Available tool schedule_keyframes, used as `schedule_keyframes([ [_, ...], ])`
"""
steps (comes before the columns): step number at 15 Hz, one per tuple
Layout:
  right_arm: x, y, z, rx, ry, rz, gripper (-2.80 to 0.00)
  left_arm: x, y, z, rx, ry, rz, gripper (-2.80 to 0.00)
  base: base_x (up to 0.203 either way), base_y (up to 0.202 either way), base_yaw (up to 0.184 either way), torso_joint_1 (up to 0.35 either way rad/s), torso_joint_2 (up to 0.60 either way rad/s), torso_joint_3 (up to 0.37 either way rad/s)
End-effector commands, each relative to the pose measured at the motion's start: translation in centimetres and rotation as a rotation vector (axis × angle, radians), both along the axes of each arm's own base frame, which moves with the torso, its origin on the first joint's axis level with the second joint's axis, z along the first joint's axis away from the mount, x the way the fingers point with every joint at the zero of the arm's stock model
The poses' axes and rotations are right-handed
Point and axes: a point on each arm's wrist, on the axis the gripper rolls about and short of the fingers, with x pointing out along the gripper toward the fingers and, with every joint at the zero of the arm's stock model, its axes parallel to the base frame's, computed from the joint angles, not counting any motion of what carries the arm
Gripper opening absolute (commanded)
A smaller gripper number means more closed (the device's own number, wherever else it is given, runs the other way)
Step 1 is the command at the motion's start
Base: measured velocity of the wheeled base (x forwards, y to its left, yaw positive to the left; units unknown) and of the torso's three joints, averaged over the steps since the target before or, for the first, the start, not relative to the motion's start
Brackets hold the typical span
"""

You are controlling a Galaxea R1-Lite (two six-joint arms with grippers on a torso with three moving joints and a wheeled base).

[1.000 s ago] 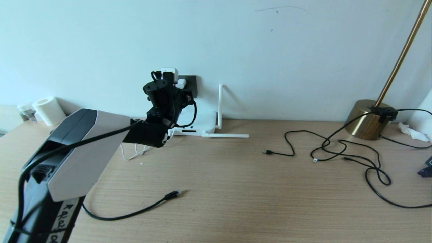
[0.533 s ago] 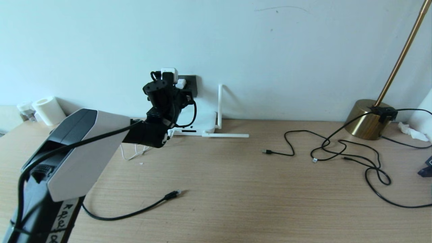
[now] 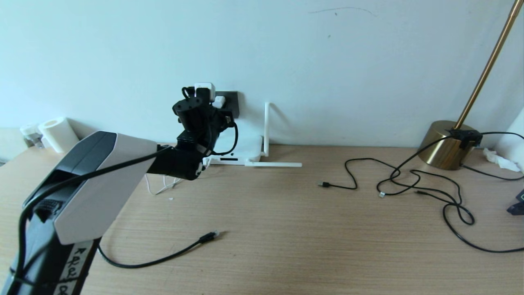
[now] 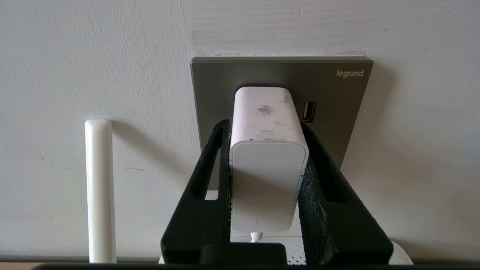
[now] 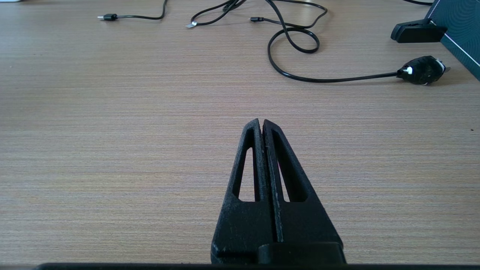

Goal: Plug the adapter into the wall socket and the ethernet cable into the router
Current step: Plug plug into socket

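My left gripper (image 4: 264, 125) is shut on the white adapter (image 4: 268, 161), one black finger on each side. The adapter's far end sits against the dark grey wall socket (image 4: 337, 97); its pins are hidden. In the head view the adapter (image 3: 220, 101) and socket (image 3: 234, 101) show just past the left gripper (image 3: 213, 102). The white router (image 3: 245, 149) lies below the socket, one antenna (image 3: 267, 123) upright and another flat. The ethernet cable (image 3: 163, 258) lies loose on the table, its plug (image 3: 209, 235) free. My right gripper (image 5: 261, 122) hangs shut and empty over bare tabletop.
Thin black USB cables (image 3: 409, 180) tangle at the right near a brass lamp base (image 3: 446, 143). A white paper roll (image 3: 59, 133) stands at the far left. A black plug (image 5: 422, 70) and a dark box (image 5: 461, 26) lie beyond the right gripper.
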Motion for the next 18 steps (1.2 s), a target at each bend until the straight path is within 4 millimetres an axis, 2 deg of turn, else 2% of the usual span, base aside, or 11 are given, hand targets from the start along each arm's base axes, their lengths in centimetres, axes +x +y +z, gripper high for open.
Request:
schedule_keyframes([
  [1,-0.01,0.0,0.0,0.0,-0.001,-0.001,-2.8,-0.12,-0.02,0.26,-0.003,-0.007,0.001,-2.8,0.0,0.0,0.0,0.0,0.0,0.0],
  [18,-0.01,0.0,0.0,0.0,-0.001,-0.002,-2.8,0.02,-0.49,-0.56,0.002,0.009,-0.008,-2.8,0.0,0.0,0.0,0.0,0.0,0.0],
])
